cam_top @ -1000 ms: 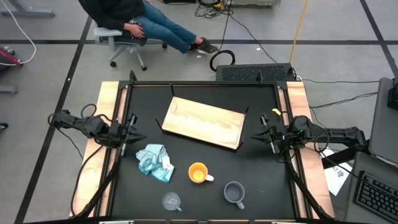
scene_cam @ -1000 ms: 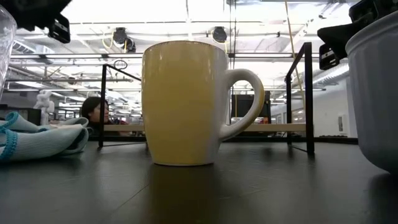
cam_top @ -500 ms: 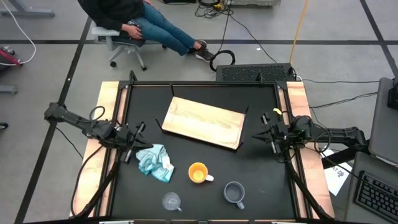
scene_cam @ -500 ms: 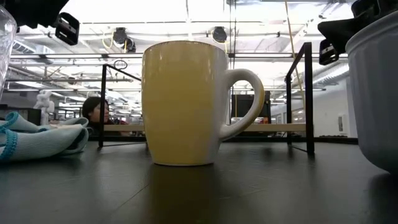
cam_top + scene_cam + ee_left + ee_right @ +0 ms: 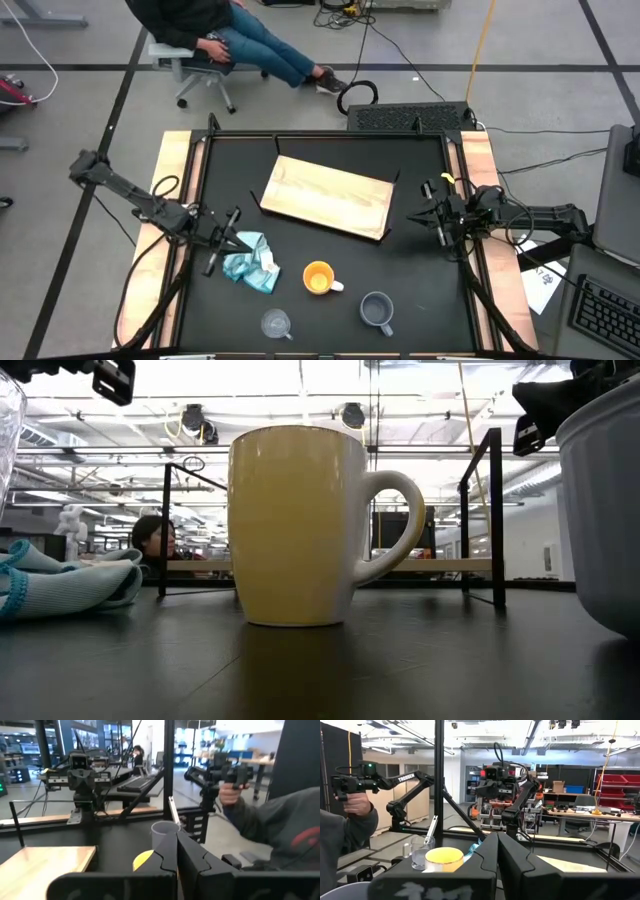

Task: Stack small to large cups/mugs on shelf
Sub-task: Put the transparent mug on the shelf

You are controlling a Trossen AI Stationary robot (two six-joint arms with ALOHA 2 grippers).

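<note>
Shelf [image 5: 328, 196]: pale wood board, flat, toward the counter's far edge. Orange mug [image 5: 318, 278], grey-blue mug [image 5: 376, 311] and glass cup [image 5: 275, 323] stand apart along the near edge. Left end effector [image 5: 222, 236], fingers closed and empty, has advanced from the left edge to the cloth [image 5: 249, 260]. Right end effector [image 5: 430, 214] closed, unmoved at the right edge.

the left gripper [image 5: 232, 217] has moved from the table's left edge inward, and now it is just above the light blue cloth [image 5: 250, 262], fingers closed.
</note>
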